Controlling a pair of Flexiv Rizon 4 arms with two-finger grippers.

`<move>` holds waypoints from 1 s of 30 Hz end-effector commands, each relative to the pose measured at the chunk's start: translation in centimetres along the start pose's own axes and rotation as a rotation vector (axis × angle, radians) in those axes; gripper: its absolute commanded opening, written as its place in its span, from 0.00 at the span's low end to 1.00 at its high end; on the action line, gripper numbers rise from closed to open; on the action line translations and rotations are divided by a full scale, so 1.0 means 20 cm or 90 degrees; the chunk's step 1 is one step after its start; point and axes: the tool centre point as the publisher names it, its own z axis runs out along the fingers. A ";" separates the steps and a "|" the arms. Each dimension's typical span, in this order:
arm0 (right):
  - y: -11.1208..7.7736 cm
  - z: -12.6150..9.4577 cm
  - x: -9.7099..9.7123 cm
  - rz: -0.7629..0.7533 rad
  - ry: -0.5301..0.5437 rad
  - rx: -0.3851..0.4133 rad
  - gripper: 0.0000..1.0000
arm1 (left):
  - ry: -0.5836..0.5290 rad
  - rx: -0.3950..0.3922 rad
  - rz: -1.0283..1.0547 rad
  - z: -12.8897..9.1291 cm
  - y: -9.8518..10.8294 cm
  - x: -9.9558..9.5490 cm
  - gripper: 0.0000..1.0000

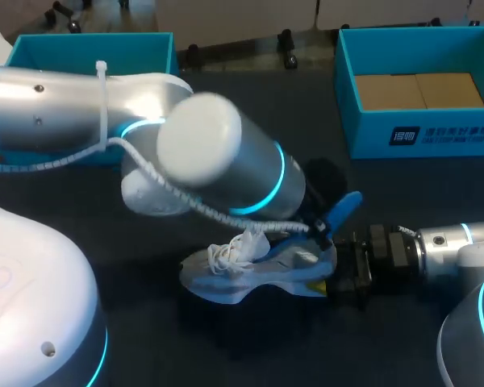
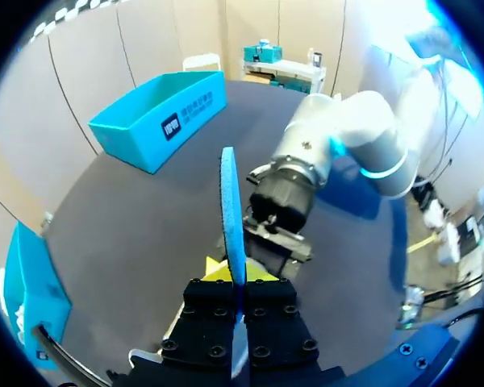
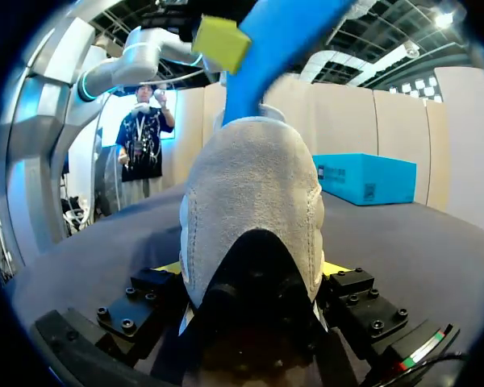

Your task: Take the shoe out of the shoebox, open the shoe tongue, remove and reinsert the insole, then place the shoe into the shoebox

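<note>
— Shoe (image 1: 258,270), where?
— Near the front of the table (image 1: 250,105), toe pointing left, heel clamped from both sides in the right jaws.
— Left jaws?
— Closed tight on the blue insole (image 1: 339,214), held upright on edge just above the heel.
— Room around?
— Bare table toward the shoebox (image 1: 419,137) at the far right edge, well apart. Second teal box (image 1: 89,48) at the far left edge, beyond the left arm (image 1: 218,153).
</note>
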 end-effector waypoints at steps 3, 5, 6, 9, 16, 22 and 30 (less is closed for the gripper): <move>0.01 0.00 0.01 0.000 0.000 0.003 0.00 | 0.126 -0.044 -0.033 -0.12 -0.10 -0.02 0.00; 0.01 0.00 0.01 0.000 0.000 0.003 0.00 | 0.161 -0.054 -0.041 -0.15 -0.12 0.00 0.00; 0.01 0.00 0.01 0.000 0.000 0.003 0.00 | 0.178 -0.059 -0.045 -0.17 -0.12 0.01 0.00; 0.01 0.00 0.01 0.000 0.000 0.003 0.00 | 0.227 -0.069 -0.055 -0.22 -0.15 0.03 0.00; 0.01 0.00 0.01 0.000 0.000 0.003 0.00 | 0.296 -0.065 -0.049 -0.37 -0.18 0.13 0.00; 0.01 0.00 0.01 0.000 0.000 0.003 0.00 | 0.343 -0.059 -0.045 -0.50 -0.20 0.20 0.00; 0.01 0.00 0.01 0.000 0.000 0.003 0.00 | 0.412 -0.022 -0.051 -0.70 -0.20 0.23 0.00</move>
